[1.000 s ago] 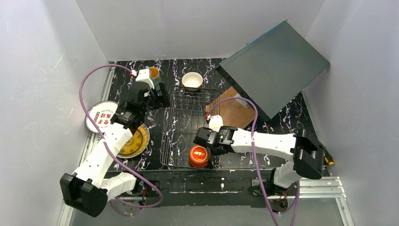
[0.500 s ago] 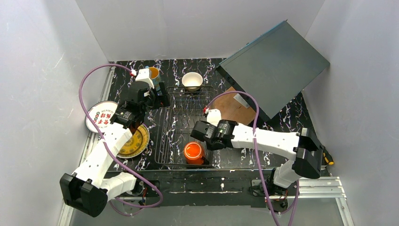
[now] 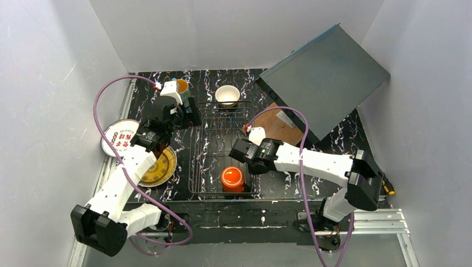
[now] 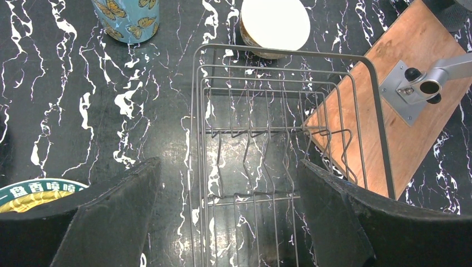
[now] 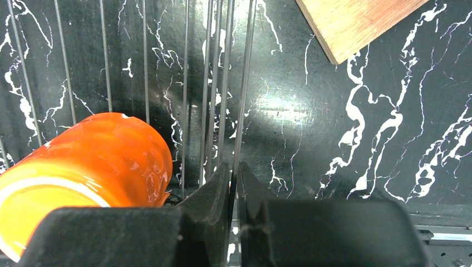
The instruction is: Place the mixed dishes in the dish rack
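Released, the shiny orange mug (image 3: 232, 179) rests in the dark wire dish rack (image 4: 194, 111); the right claw (image 5: 234, 169) is shut on a wire of the rack, while the left claw (image 4: 227, 164) waits wide open, seemingly for another dish.

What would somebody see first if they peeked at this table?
The bright orange mug jumps out, sitting at the near end of the wire dish rack in the middle of the black marbled table. Next comes the big grey slanted panel at the far right, above a brown wooden board.
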### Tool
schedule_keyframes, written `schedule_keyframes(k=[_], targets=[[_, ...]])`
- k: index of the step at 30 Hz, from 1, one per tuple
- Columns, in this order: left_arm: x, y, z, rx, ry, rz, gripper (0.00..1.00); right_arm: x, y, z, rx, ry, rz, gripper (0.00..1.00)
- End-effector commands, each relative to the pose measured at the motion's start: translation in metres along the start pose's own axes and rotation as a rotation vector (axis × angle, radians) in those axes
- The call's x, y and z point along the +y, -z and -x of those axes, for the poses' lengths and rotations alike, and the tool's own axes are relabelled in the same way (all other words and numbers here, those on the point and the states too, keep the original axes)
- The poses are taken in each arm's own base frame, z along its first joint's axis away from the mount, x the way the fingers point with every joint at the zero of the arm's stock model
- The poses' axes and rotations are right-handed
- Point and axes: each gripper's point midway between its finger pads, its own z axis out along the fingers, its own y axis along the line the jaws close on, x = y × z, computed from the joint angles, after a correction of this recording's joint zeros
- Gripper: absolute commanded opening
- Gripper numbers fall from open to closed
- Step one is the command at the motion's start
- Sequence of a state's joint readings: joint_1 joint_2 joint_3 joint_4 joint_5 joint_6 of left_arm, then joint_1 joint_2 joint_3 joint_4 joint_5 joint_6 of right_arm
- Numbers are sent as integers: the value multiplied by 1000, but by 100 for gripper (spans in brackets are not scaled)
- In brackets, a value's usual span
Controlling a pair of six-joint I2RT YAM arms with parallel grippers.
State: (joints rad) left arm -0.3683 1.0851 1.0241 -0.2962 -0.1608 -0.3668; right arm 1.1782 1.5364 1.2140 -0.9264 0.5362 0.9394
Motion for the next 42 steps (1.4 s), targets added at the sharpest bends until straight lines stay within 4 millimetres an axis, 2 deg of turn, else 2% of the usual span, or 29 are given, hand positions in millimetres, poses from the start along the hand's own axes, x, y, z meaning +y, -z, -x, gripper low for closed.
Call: schedule_keyframes(k=[1,5,8,13,18,19,21,23,27,31,32,36,39,42], targets=[[1,2,13,-24,3,12,90,3,3,8,-43,1,23,18],[0,0,11,-15,2,10,90,0,1,8,-54,12,13,29],[1,-2,10,-18,-3,9,91,0,5,13,-68,39,20,42],[-6,-9,7,-4,-21,-28,91,4,26,31,-131,83,95,69],[-15,-34,10,54,16,-89,91,1,50,51,-233,92,180,87],[-24,-39,12,81,23,-131,91,2,54,53,-257,89,207,90],[-34,-51,26,94,15,-157,90,7,62,61,-313,80,273,93],[-41,-68,34,113,7,-159,90,9,69,65,-355,77,323,94],[-46,-117,41,173,-15,-131,90,4,83,69,-415,80,387,96],[-53,-162,42,262,-59,-116,90,-8,87,65,-452,63,408,98],[-55,-171,47,258,-65,-105,89,-11,89,64,-461,54,414,98],[-49,-211,32,301,-78,-48,87,-24,98,61,-496,20,450,98],[-62,-235,15,339,-87,-86,82,-31,101,60,-534,10,468,98],[-64,-257,-7,379,-106,-65,74,-38,105,62,-560,11,463,98]])
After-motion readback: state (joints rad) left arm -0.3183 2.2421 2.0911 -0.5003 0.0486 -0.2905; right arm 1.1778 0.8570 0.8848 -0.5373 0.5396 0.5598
